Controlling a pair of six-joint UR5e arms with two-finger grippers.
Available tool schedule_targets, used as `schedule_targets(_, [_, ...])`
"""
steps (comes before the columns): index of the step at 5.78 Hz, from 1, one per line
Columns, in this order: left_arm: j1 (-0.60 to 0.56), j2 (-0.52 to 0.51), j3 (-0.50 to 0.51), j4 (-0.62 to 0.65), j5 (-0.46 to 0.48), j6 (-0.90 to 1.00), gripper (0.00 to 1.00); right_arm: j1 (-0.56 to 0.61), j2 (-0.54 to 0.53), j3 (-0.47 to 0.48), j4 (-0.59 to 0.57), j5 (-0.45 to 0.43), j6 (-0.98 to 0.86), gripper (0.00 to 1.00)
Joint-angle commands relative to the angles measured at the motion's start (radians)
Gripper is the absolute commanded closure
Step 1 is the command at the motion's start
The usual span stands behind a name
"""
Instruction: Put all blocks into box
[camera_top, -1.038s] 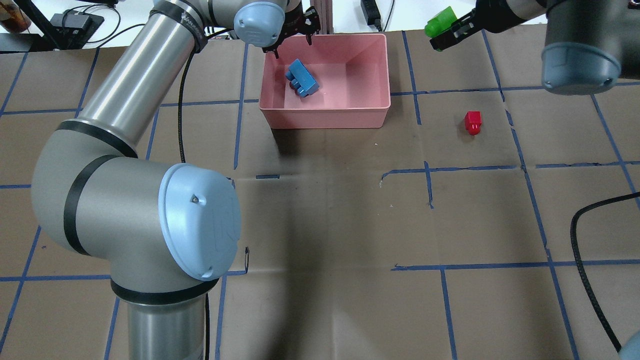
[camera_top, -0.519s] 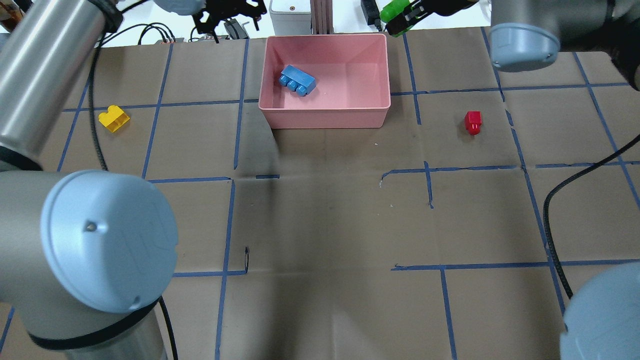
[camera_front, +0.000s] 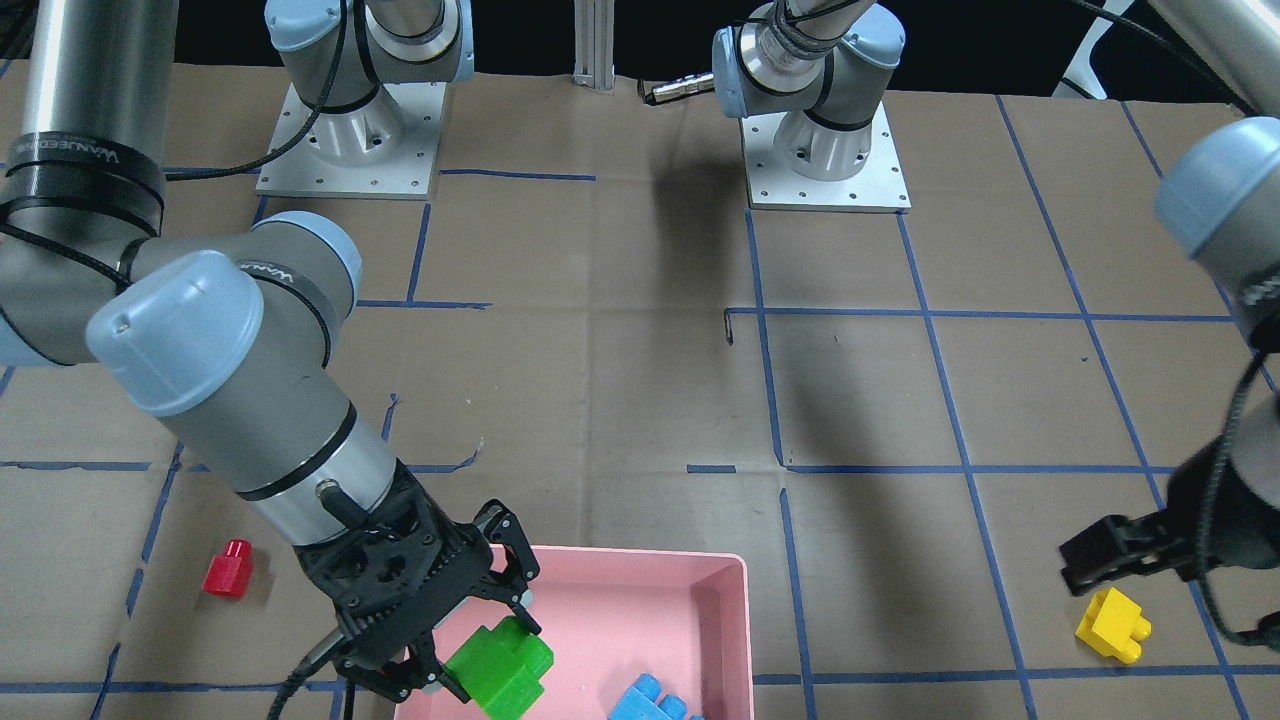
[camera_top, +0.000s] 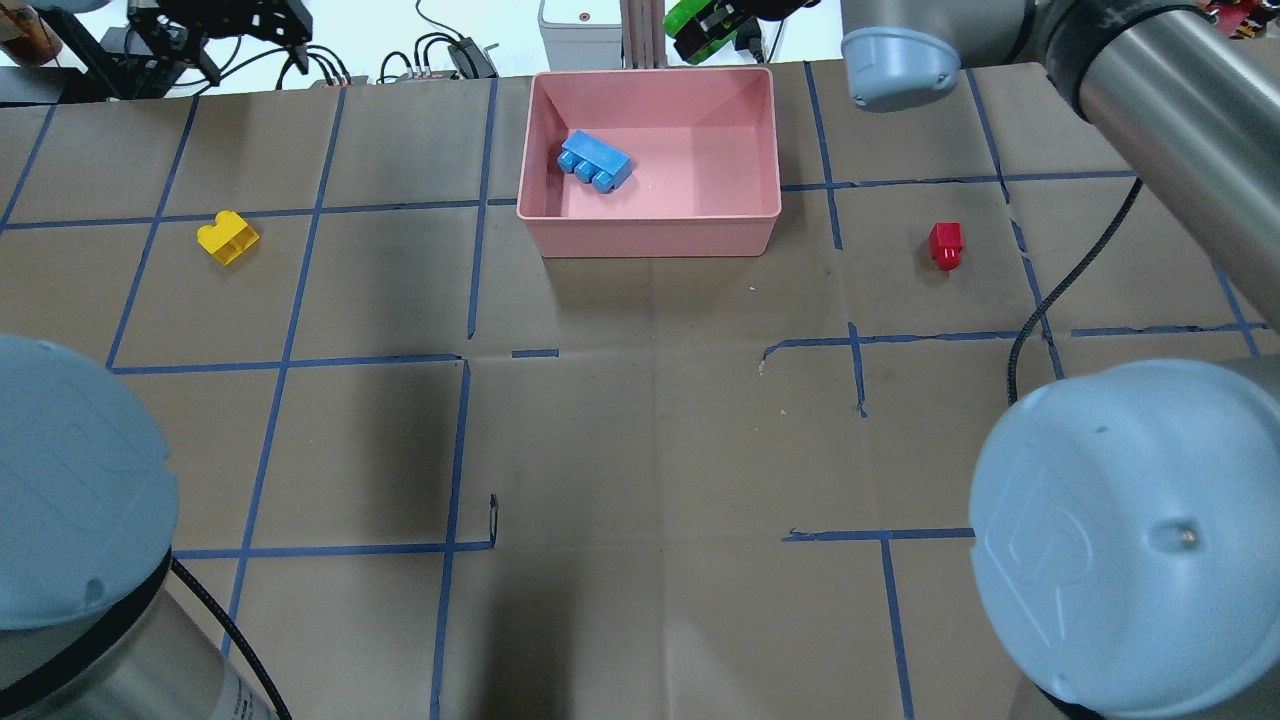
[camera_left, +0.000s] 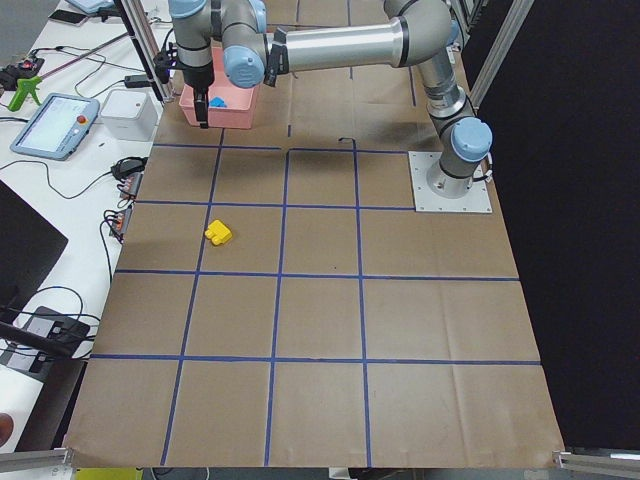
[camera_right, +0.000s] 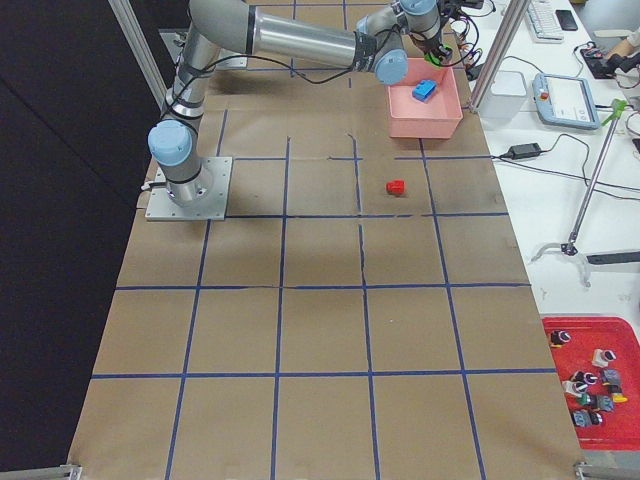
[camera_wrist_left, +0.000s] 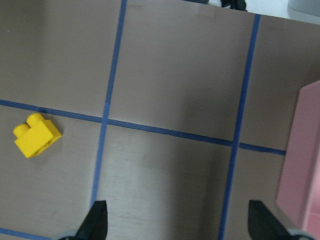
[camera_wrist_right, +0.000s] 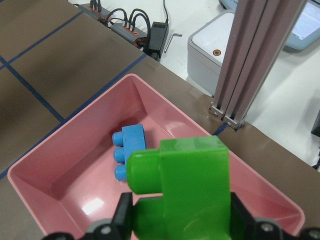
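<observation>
Right claw (camera_front: 488, 655): clamped on the green block (camera_wrist_right: 192, 195), one finger on each side of it
Green block: held in the air over the box (camera_top: 650, 235), above the half on the robot's right and clear of the floor; two round studs show on its side in the right wrist view
Box: pink and shallow with rounded corners, standing on the desk (camera_top: 650, 430) at the edge far from the robot's bases
Blue block (camera_top: 595, 162): lies on the box floor in the half on the robot's left, with its three studs turned sideways, apart from the green block above
Left claw (camera_wrist_left: 180, 222): fingers spread wide with nothing between them; it hangs over bare desk near the yellow block (camera_wrist_left: 36, 136) and does not touch it
Yellow block: on the desk, well apart from the box on the robot's left, just beside a blue tape line (camera_wrist_left: 170, 132); in the left wrist view it sits outside the span of the fingers
Red block (camera_top: 945, 245): on the desk on the robot's right of the box, apart from it, lying with its single stud pointing toward the robot
Desk: covered in brown paper marked with a grid of blue tape
</observation>
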Motion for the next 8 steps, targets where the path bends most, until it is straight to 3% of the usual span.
schedule_targets(1, [0.162,-0.018,-0.001,0.0,-0.016,0.373,0.01,0.016,0.032,-0.022,-0.015,0.002,-0.008,0.16])
schedule_targets(2, [0.196,-0.027,-0.002,0.0,-0.016,0.574,0.01,0.016,0.036,-0.019,-0.026,0.003,-0.009,0.0])
schedule_targets(3, [0.196,-0.029,-0.004,0.0,-0.017,0.766,0.01,0.016,0.033,-0.016,-0.015,0.008,-0.008,0.0])
schedule_targets(4, [0.197,-0.053,-0.005,0.001,-0.081,0.943,0.01,0.015,0.009,0.007,-0.005,0.008,0.003,0.0])
schedule_targets(5, [0.199,-0.094,-0.007,0.013,-0.103,1.099,0.01,-0.003,-0.035,0.01,0.084,-0.044,0.004,0.0])
schedule_targets(6, [0.199,-0.133,-0.008,0.018,-0.099,1.113,0.01,-0.049,-0.092,0.013,0.324,-0.175,0.009,0.0])
schedule_targets(7, [0.214,-0.185,-0.01,0.02,-0.1,1.098,0.01,-0.107,-0.15,0.039,0.504,-0.214,0.03,0.0])
schedule_targets(8, [0.219,-0.249,-0.01,0.064,-0.099,1.104,0.01,-0.166,-0.205,0.091,0.544,-0.283,0.149,0.0])
